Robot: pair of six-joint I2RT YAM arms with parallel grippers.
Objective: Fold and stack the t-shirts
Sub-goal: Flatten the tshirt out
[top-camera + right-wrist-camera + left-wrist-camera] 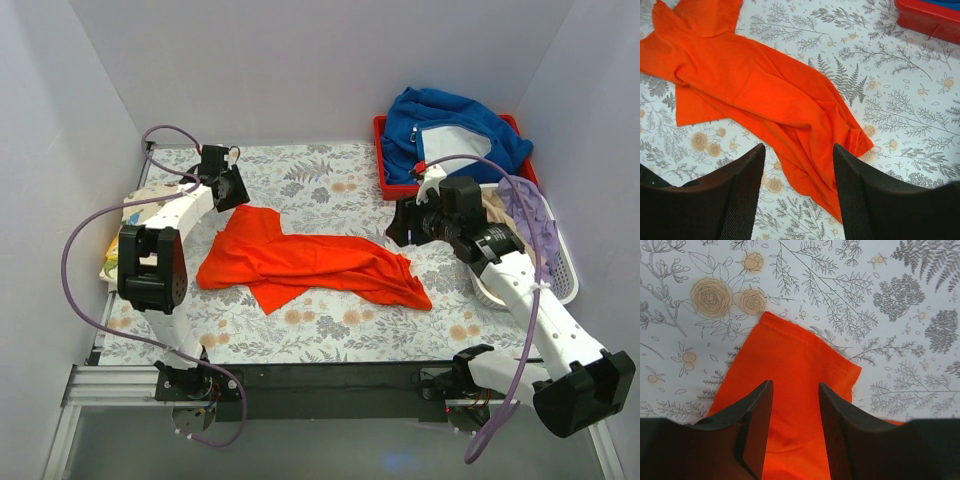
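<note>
Top view: the orange-red t-shirt [310, 262] lies crumpled and unfolded mid-frame on the floral worktop [330, 330], with its long axis running left to right. The left end effector [228, 187] sits just above its upper left corner. The right end effector [398, 225] is just past its upper right end, in front of the red bin [385, 170]. The blue garment [455, 130] is heaped in that bin, upper right. The white basket [560, 265] is at the right edge, behind the right arm. The cream printed shirt [109, 262] is at the left edge, mostly hidden by the left arm; you can't read its fold state.

Left wrist: fingers [757, 425] are apart with nothing clamped. A hemmed orange-red corner fills the gap between them and runs up to frame centre. You can't tell whether the tips touch the cloth.

Right wrist: fingers [740, 195] are apart, holding nothing. The t-shirt spreads from upper left to lower centre, its wrinkled end lying between the two fingers. A corner of the red bin shows upper right.
</note>
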